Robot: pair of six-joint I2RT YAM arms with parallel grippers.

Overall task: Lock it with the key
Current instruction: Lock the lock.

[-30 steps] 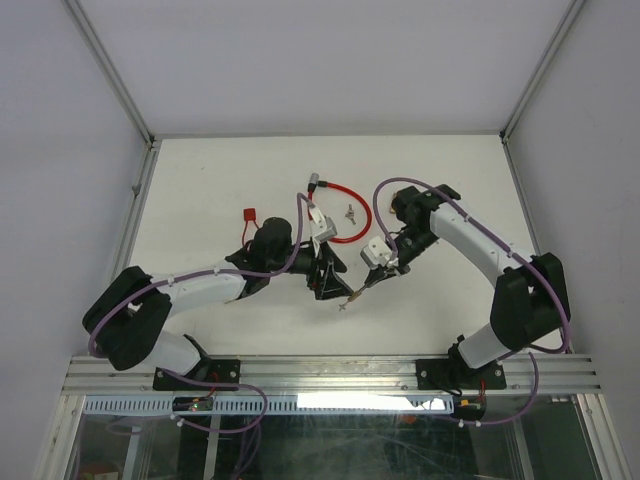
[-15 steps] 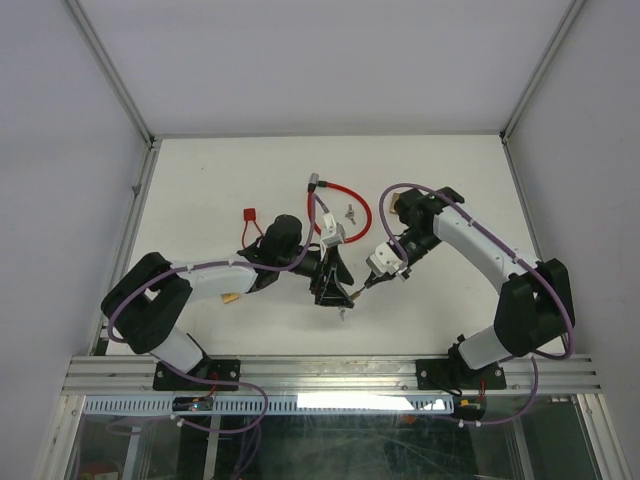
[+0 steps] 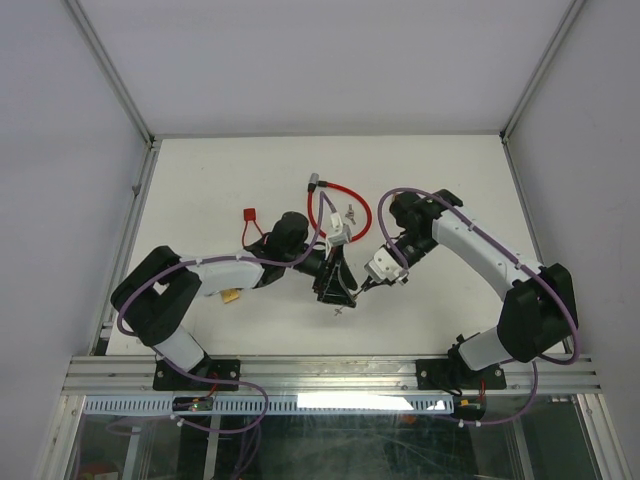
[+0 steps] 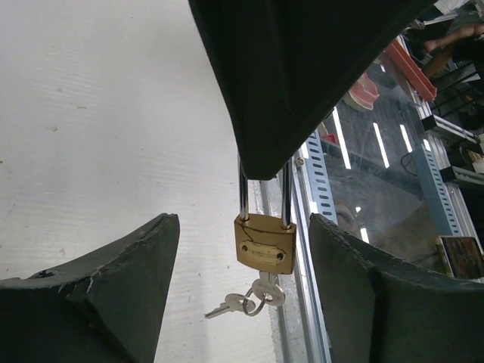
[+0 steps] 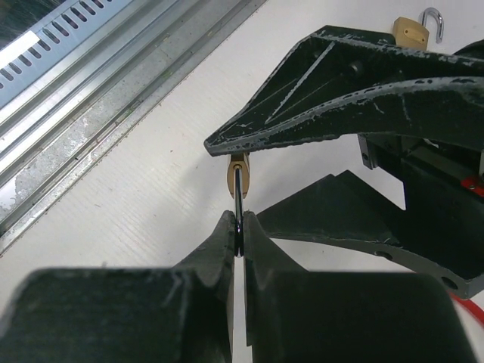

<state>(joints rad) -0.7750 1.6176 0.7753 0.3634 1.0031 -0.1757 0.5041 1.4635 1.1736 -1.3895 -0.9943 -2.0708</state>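
A brass padlock (image 4: 265, 242) hangs by its steel shackle (image 4: 243, 189), with both legs in the body. A key sits in its bottom, and a ring with a second key (image 4: 253, 295) dangles below. My right gripper (image 5: 238, 227) is shut on the shackle, seen edge-on, with the brass body (image 5: 238, 172) just past its tips. My left gripper (image 4: 243, 227) is open, one finger (image 4: 121, 280) on each side of the padlock and touching nothing. In the top view the left gripper (image 3: 335, 280) and right gripper (image 3: 356, 290) meet at the table's middle front.
A second brass padlock (image 5: 412, 30) with an open shackle lies on the table by my left forearm. A red tag (image 3: 250, 215) lies to the left. The metal front rail (image 5: 113, 91) runs close by.
My left arm has reached further right, bringing its open fingers around the hanging padlock. My right gripper has barely moved while still holding the shackle.
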